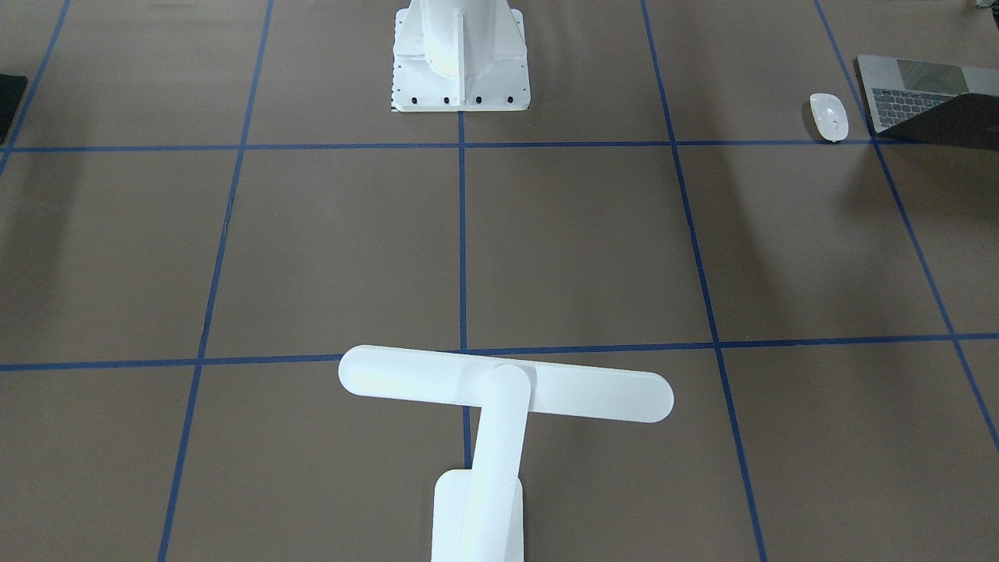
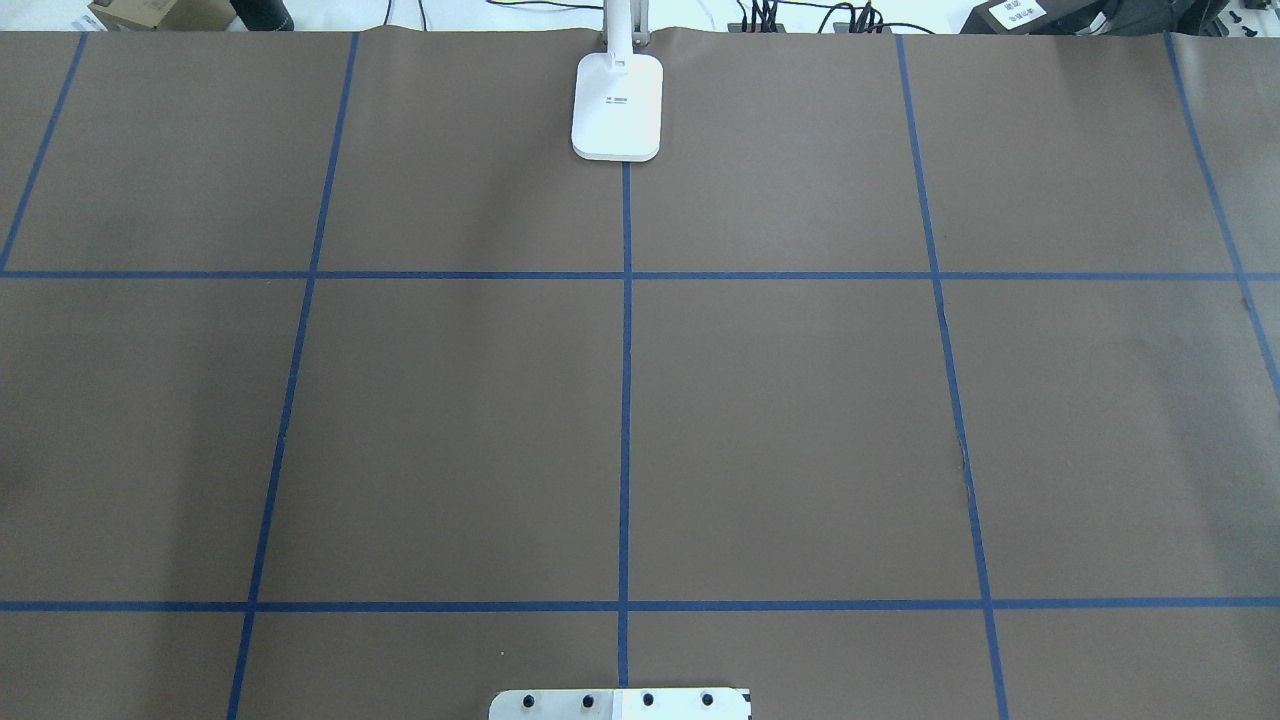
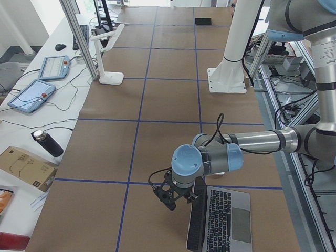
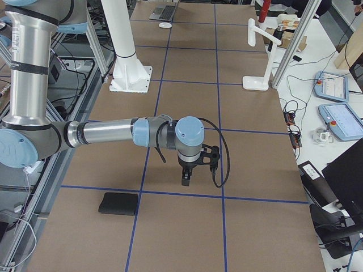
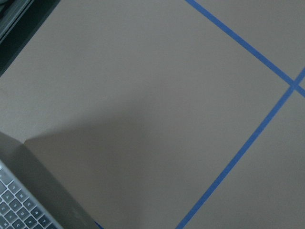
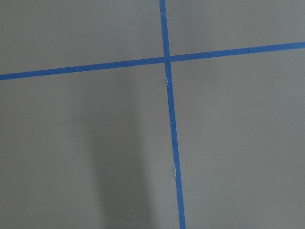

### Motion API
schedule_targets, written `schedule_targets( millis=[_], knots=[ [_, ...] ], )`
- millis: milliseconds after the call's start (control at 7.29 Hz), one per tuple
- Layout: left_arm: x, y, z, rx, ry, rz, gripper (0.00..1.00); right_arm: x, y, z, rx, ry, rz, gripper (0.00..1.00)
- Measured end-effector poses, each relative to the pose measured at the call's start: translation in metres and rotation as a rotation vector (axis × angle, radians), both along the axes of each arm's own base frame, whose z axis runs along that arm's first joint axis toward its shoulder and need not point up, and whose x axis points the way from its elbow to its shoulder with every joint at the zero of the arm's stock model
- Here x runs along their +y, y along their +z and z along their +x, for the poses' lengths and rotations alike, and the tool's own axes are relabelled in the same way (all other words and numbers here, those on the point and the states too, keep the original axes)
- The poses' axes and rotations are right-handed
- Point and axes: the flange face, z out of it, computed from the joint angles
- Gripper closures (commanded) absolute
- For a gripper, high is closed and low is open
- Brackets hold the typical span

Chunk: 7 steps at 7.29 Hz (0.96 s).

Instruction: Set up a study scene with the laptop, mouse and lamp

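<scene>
A brown worktop [image 1: 328, 242] marked into squares by blue tape carries three study things. The laptop [image 1: 929, 101] sits open at the worktop's end on the robot's left, its dark screen raised and its black keys showing. The mouse [image 1: 829, 117], small and glossy white, lies just beside the laptop on the side toward the worktop's middle, not touching it. The lamp [image 1: 499, 390] stands well apart from both, on the centre tape line at the edge farthest from the robot, its long bar head reaching over the worktop. The left arm [image 3: 257, 140] stretches low along the worktop, and its wrist hangs close to the laptop's raised screen; the left jaws are spread. The right arm [image 4: 108, 131] reaches out above a tape crossing, near a black mat [image 4: 119, 203] lying flat; the right jaws are spread too. A white pedestal [image 1: 460, 55] stands between the arms.
</scene>
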Motion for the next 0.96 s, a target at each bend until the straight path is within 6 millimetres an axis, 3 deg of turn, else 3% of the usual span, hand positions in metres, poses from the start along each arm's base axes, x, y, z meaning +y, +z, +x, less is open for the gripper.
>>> schedule_targets(
  millis=[549,961],
  knots=[
    [0.010,0.007,-0.001,0.007,-0.209,-0.217,0.00,-0.002,-0.004,-0.001,-0.018,0.001,0.013,0.00],
    [0.016,0.042,0.001,0.010,-0.228,-0.276,0.00,-0.001,-0.002,-0.001,-0.019,0.001,0.005,0.00]
  ],
)
